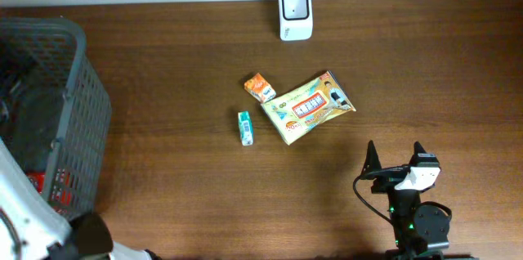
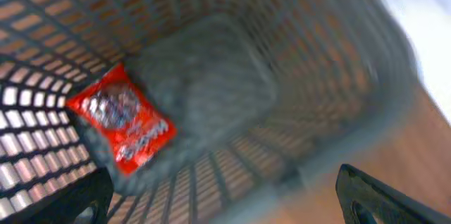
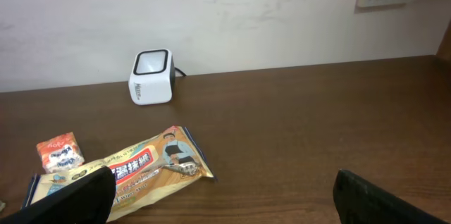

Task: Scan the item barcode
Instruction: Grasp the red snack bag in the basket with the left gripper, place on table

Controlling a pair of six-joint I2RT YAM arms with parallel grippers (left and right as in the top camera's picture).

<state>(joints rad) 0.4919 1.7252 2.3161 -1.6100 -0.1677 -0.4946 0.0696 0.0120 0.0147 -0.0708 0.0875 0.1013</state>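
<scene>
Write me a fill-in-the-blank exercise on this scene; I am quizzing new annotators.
The pouch inside the gray basket is ____.
The scanner at the table's far edge is ____.
The jaws of the right gripper stand ____.
In the overhead view, the orange packet lies ____ of the yellow packet.
Missing words: red; white; open; left.
</scene>
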